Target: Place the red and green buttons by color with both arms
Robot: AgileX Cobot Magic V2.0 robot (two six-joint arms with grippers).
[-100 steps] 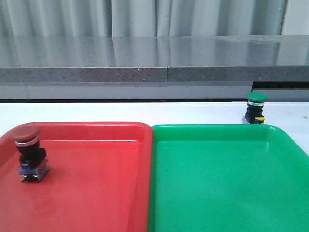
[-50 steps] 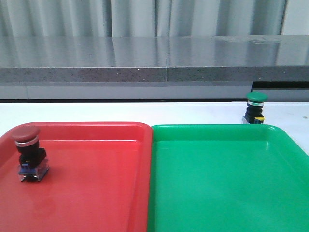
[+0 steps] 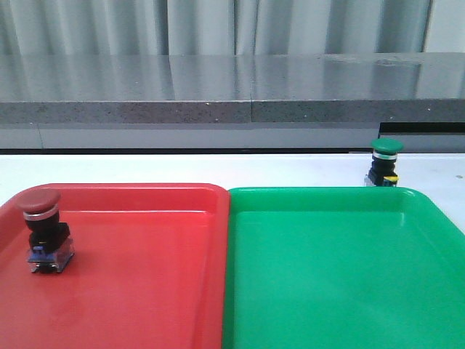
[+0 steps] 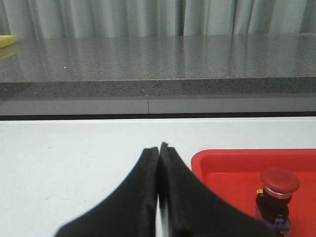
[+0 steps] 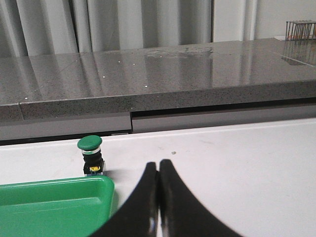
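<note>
Nothing moved, red button (image 3: 43,229) in red tray (image 3: 145,291), green button (image 3: 384,161) half-hidden behind green tray (image 3: 334,291), both jaws pressed together, empty.

Dark red button (image 3: 42,229) standing upright inside red tray (image 3: 145,291), near its left edge; green button (image 3: 384,161) sitting upright on white table (image 3: 218,167), just behind green tray (image 3: 341,291).

Two plastic trays sit side by side on the white counter (image 3: 145,167), their long edges touching: a red tray (image 3: 145,276) on the left and a green tray (image 3: 341,276) on the right. Behind the counter runs a long grey speckled stone ledge (image 3: 218,87), glossy on top, with pale pleated curtains (image 3: 218,25) hanging behind it. Far off on that ledge stands a small wire rack (image 5: 300,29).
</note>
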